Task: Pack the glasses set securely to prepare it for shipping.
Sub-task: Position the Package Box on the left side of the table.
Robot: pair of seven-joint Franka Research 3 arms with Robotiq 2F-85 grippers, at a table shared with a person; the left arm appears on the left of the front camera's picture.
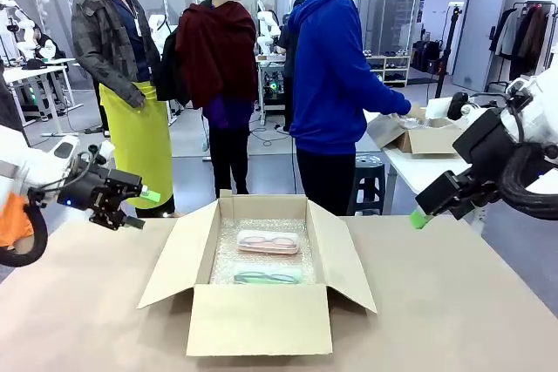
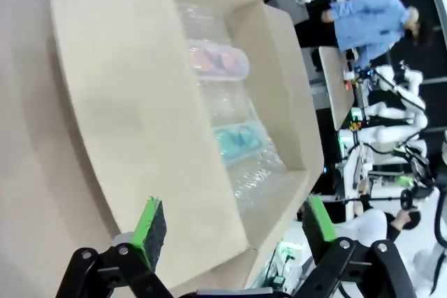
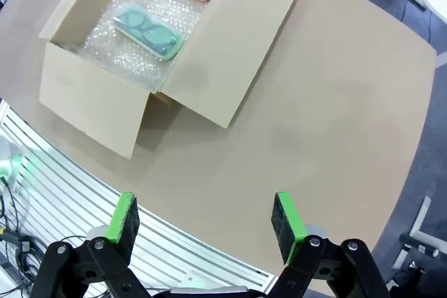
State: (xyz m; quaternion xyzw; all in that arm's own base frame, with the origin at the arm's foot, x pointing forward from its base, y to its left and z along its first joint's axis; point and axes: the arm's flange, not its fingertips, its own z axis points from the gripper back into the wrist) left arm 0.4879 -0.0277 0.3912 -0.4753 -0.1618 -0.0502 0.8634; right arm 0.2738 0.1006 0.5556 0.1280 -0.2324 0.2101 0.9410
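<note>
On the table [image 1: 462,302] sits a box [image 1: 260,320] with all its flaps open. Inside it, the pink case [image 1: 268,241] and the green case [image 1: 267,277] lie flat on bubble wrap [image 1: 225,259], pink at the far end, green nearer. I think the wrap is there so they sit soft and do not bump. Left gripper [image 2: 234,225] and right gripper [image 3: 206,218] both hang spread wide with nothing in them, one off each side of the box. That looks like a good spot for folding the side flaps shut.
</note>
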